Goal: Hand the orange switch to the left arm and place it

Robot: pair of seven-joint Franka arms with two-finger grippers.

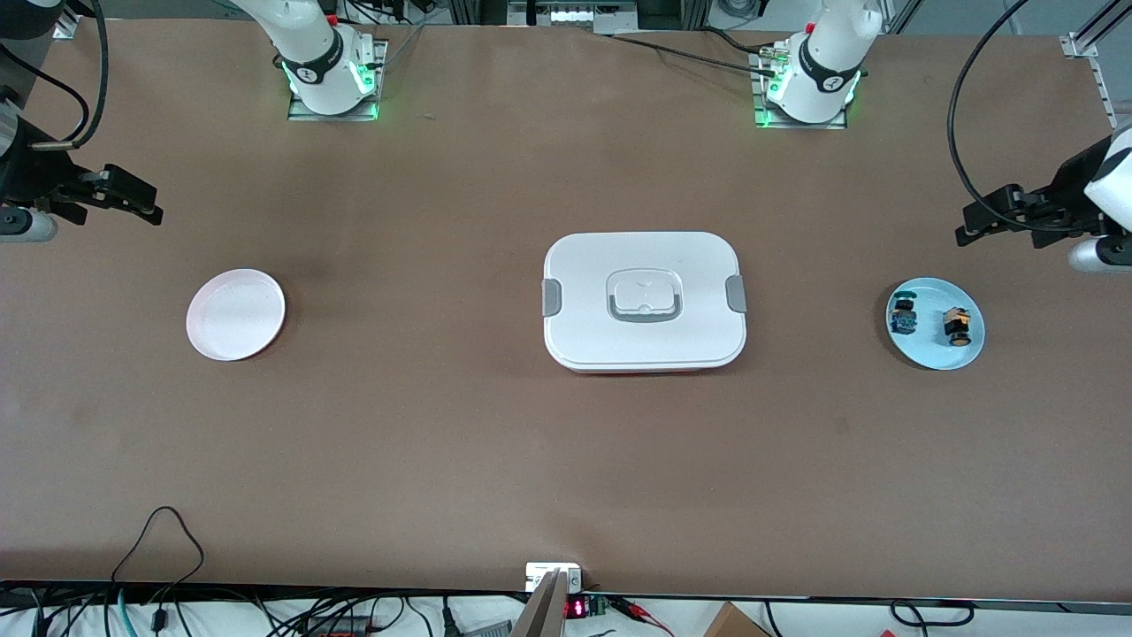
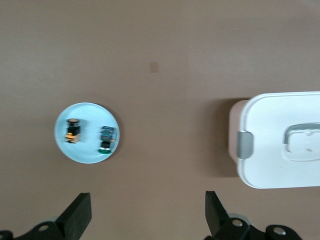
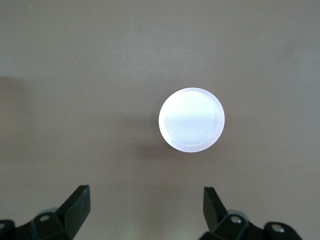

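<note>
The orange switch (image 1: 956,326) lies on a light blue plate (image 1: 929,350) toward the left arm's end of the table, beside a blue-green switch (image 1: 904,314). In the left wrist view the orange switch (image 2: 73,131) rests on that plate (image 2: 87,115). The white box (image 1: 584,274) sits shut at the table's middle. My left gripper (image 1: 966,228) hangs open and empty in the air over the table near the blue plate. My right gripper (image 1: 152,209) hangs open and empty over the right arm's end. Both pairs of black fingers (image 2: 80,212) (image 3: 80,205) stand wide apart.
An empty white plate (image 1: 235,314) lies toward the right arm's end, and shows in the right wrist view as a plate (image 3: 191,120) below that gripper. The box (image 2: 280,140) fills one side of the left wrist view. Cables trail along the table's edges.
</note>
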